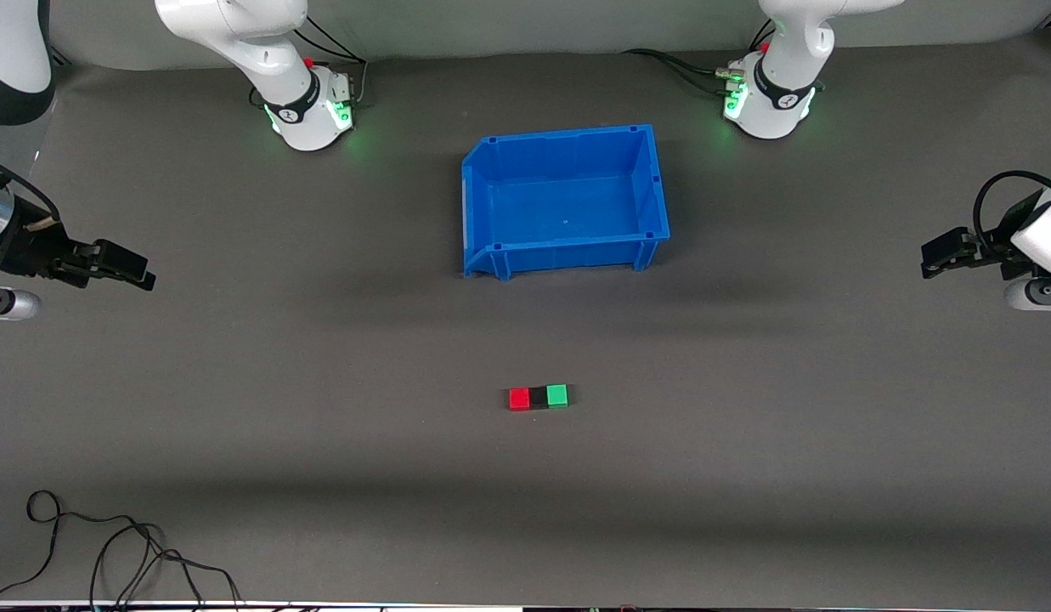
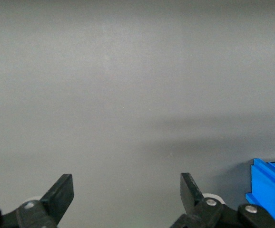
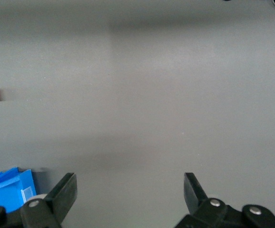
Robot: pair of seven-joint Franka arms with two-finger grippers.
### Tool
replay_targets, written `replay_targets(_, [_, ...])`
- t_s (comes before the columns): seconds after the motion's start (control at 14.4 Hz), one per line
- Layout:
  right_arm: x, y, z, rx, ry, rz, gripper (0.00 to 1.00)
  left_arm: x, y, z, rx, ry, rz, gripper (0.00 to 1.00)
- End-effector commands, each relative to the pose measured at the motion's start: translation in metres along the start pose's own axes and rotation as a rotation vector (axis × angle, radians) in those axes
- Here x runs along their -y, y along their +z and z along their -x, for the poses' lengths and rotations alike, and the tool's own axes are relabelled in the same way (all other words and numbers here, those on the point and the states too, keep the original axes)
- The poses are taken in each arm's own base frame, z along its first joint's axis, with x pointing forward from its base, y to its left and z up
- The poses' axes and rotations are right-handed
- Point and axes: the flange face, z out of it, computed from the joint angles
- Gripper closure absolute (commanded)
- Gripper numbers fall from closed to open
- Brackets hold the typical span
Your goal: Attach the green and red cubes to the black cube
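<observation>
You see the black cube (image 1: 539, 397) only as a dark gap between the red cube (image 1: 519, 399) and the green cube (image 1: 557, 395); its edges are lost against the mat, so you cannot tell whether the faces truly touch. The right wrist view cuts the red cube at its edge. Each wrist view shows you just a corner of the blue bin (image 1: 474, 204).

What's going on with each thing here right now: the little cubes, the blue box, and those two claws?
Red cube: on the mat, touching the black cube, on the right arm's side.
Black cube: in the middle of the row.
Green cube: touching the black cube, on the left arm's side.
Bin: upright, nothing in it.
Left gripper: open, holding nothing, waiting at its end of the table.
Right gripper: open, holding nothing, waiting at its end.
</observation>
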Motion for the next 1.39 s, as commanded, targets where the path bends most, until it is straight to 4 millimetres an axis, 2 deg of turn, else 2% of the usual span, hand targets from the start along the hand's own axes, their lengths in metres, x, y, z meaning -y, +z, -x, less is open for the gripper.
replay_targets(0.0, [-0.003,-0.007,0.004,-0.017,-0.017,0.021,0.0,-0.001,-0.007,-0.005,0.008,0.001,0.005,0.0])
replay_targets(0.49, [0.004,-0.005,0.004,-0.012,-0.029,0.024,0.0,-0.01,-0.01,-0.015,0.006,0.014,0.007,0.0])
replay_targets(0.76, [-0.004,-0.016,0.006,-0.036,-0.041,0.077,0.0,-0.007,-0.007,-0.018,-0.001,0.005,0.031,0.0])
replay_targets(0.9, [-0.004,-0.027,0.014,-0.053,-0.065,0.067,0.0,-0.007,-0.007,-0.018,0.0,0.005,0.032,0.0])
replay_targets(1.04, [-0.013,-0.031,0.019,-0.058,-0.106,0.07,0.0,-0.009,-0.007,-0.017,0.003,0.009,0.032,0.0])
replay_targets(1.18, [-0.009,-0.031,0.016,-0.035,-0.117,0.07,0.0,-0.01,-0.007,-0.017,0.006,0.009,0.032,0.0])
replay_targets(1.32, [-0.009,-0.027,0.002,0.002,-0.102,0.065,0.0,-0.011,-0.01,-0.016,-0.004,0.01,0.031,0.0])
